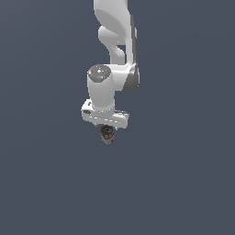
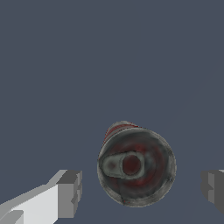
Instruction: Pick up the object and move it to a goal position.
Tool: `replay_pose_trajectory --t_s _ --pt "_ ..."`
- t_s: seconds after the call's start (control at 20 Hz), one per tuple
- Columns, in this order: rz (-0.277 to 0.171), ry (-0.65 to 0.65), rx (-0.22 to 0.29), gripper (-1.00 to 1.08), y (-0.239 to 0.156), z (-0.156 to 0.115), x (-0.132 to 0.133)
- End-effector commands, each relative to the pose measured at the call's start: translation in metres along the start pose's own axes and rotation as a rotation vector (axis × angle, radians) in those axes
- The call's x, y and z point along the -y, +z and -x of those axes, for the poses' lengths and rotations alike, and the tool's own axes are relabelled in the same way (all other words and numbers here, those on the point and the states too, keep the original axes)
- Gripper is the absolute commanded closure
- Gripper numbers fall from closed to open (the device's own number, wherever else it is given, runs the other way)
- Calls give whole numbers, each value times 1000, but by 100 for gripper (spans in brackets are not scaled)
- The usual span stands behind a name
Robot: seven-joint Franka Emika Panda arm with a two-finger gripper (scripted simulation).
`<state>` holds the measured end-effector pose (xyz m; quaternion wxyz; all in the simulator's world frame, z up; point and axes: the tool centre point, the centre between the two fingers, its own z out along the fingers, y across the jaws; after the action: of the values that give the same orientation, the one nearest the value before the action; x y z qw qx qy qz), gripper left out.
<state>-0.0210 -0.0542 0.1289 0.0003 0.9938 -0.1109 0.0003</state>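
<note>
In the wrist view the gripper (image 2: pixel 142 189) has its jaws spread wide, one grey pad (image 2: pixel 70 193) on each side of the can (image 2: pixel 136 166) with clear gaps, touching neither. The can stands upright between them on the plain grey surface (image 2: pixel 109 57), seen end-on. This looks like the approach before the grasp; next the jaws likely need to descend and close evenly. No goal marker shows.

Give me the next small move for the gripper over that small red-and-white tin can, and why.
Probably lower the open fingers around the can. In the wrist view the small red-and-white cylindrical tin can sits between the two grey pads, with gaps on both sides, so the white gripper is open and roughly centred. The exterior view shows it still too high above the can.
</note>
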Motion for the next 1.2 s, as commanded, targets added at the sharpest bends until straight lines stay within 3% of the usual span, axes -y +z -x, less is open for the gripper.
replay_pose_trajectory --t_s 0.0,0.85,0.9,1.15 --pt "0 -1 -1 -92 0 0 0" --pt "0 5 0 -92 51 1 0" --pt "0 5 0 108 51 1 0" --pt "0 5 0 108 51 1 0"
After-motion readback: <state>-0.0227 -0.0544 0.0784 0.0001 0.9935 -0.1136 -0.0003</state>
